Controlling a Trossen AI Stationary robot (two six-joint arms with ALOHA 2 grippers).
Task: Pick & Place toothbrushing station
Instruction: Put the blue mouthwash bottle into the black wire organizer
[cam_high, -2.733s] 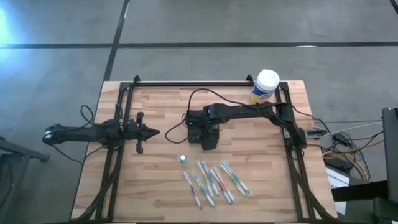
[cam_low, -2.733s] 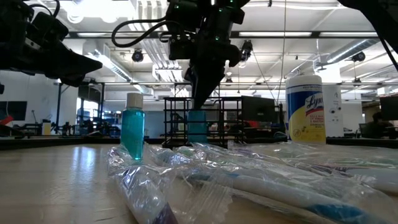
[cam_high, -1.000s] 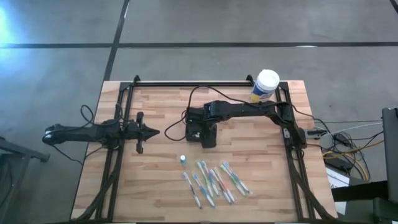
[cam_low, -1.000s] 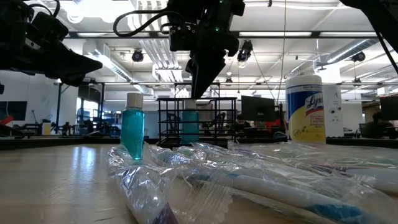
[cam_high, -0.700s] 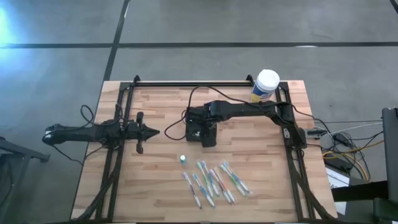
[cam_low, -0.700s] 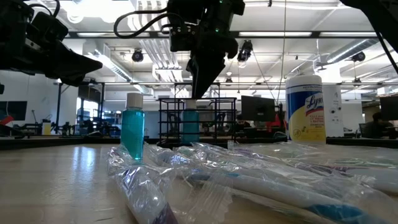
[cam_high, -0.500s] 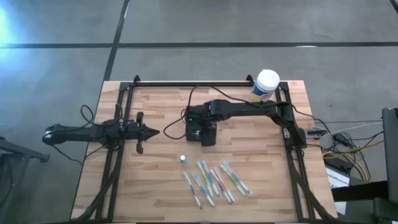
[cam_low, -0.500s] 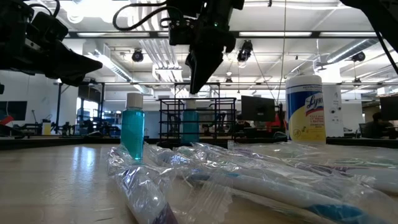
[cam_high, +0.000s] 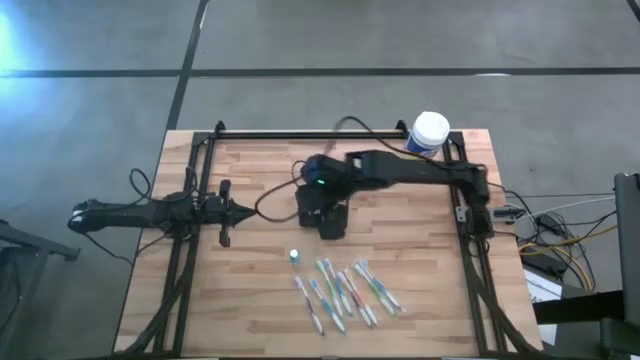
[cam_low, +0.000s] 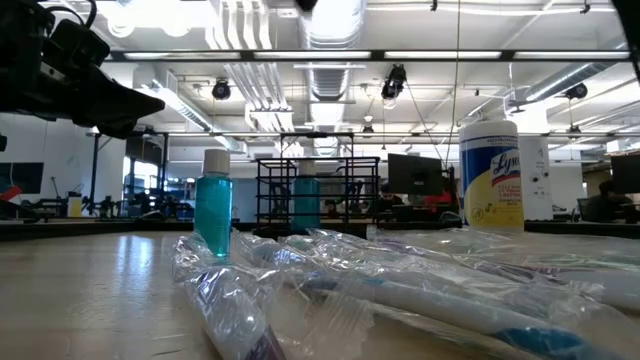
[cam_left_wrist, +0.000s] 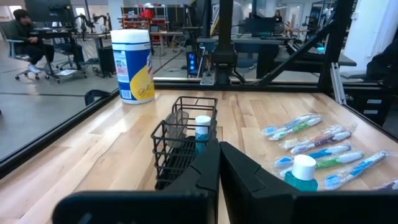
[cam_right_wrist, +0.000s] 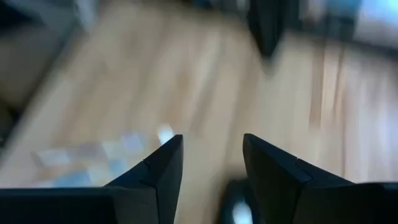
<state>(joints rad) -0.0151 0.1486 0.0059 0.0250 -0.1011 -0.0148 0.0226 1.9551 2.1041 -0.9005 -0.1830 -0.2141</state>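
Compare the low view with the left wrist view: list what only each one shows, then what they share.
Only the low view shows overhead ceiling lights and ducts, with the wrapped toothbrushes filling the foreground. Only the left wrist view shows the left gripper close up, its fingers together, and a seated person in the room behind. Both show the black wire-mesh holder with a small blue bottle in it, a second blue bottle and the yellow-labelled canister.

I see a black wire holder (cam_left_wrist: 185, 140) on my pale striped wood table (cam_high: 250, 300). One teal, white-capped bottle (cam_left_wrist: 202, 132) sits in it; another (cam_low: 212, 207) stands outside. My canister (cam_left_wrist: 133, 65) is white with a yellow-and-blue label. The bagged toothbrushes (cam_high: 345, 290) are blue, green and white.
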